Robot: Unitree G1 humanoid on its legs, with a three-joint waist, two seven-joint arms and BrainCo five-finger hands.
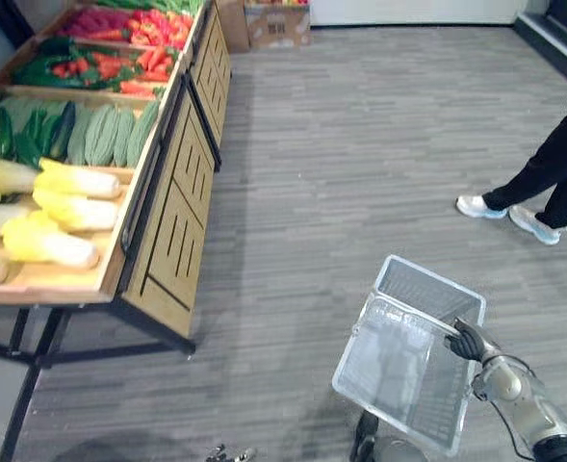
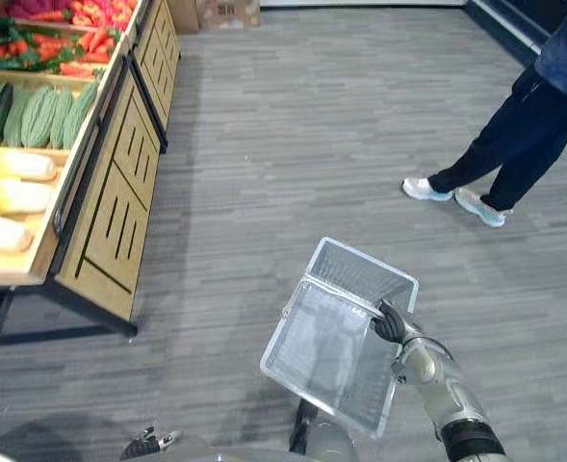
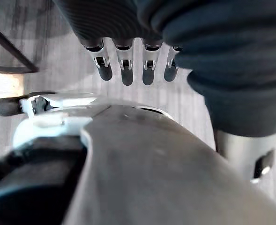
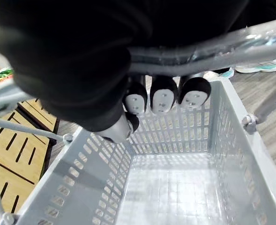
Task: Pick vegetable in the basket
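Note:
My right hand [image 1: 468,342] is shut on the handle of a pale grey plastic basket [image 1: 391,364], which hangs tilted above the floor at the lower right. In the right wrist view its fingers [image 4: 162,96] curl round the handle bars, and the basket's [image 4: 175,187] inside is bare. Vegetables lie on a wooden stand [image 1: 172,221] at the left: yellow-white cabbages [image 1: 69,208], green gourds [image 1: 105,135] and red vegetables [image 1: 134,53] further back. My left hand [image 3: 123,70] hangs low with straight fingers; its fingertips [image 2: 148,444] show at the bottom edge.
A person in dark trousers and white shoes [image 1: 509,214] stands on the grey floor to the right. A cardboard box [image 1: 277,24] sits at the far end beyond the stand. The stand rests on black metal legs [image 1: 33,361].

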